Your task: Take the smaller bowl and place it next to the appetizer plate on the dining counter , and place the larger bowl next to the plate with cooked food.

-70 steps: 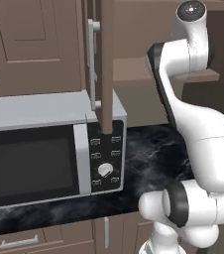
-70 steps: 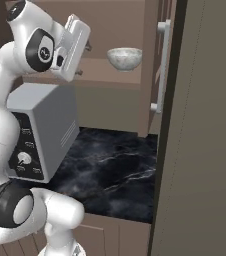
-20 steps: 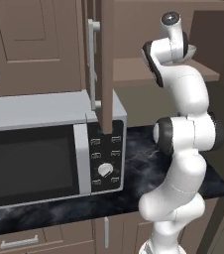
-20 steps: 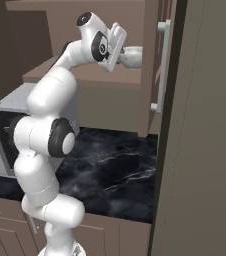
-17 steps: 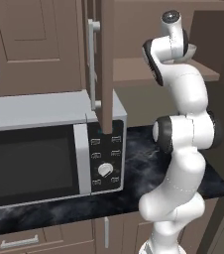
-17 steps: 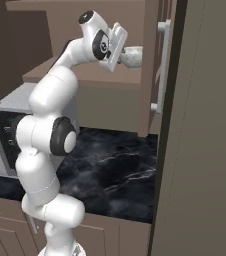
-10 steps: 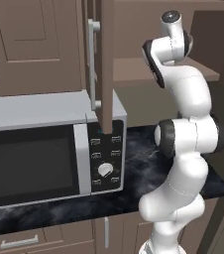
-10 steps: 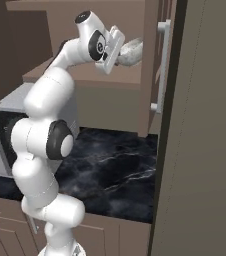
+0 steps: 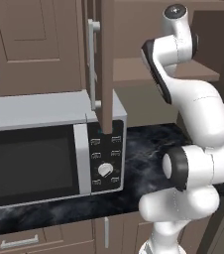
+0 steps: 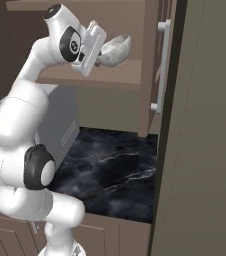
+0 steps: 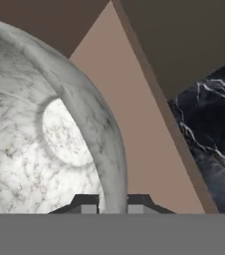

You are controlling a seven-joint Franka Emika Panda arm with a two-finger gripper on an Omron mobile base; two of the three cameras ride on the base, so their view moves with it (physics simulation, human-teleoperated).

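The smaller bowl [image 10: 116, 48], pale grey and marbled, hangs tilted on its side just above the wooden cabinet shelf [image 10: 97, 78]. My gripper [image 10: 100, 54] is shut on its rim, reaching in from the left at shelf height. In the hand view the bowl [image 11: 40, 144] looms large on the left, and its rim runs down between my two fingertips [image 11: 87, 204]. The larger bowl, both plates and the dining counter are out of view.
An open cabinet door [image 9: 104, 64] hangs over the microwave [image 9: 44, 144] on the black marble counter [image 10: 110, 170]. A tall cabinet panel [image 10: 205, 130] with a handle [image 10: 160, 65] stands close on the right. The shelf [image 9: 134, 69] sits behind my arm.
The bowl stood upright on the shelf with my gripper apart from it. Since then my gripper has closed on its rim, lifted it, tipped it and drawn it slightly left.
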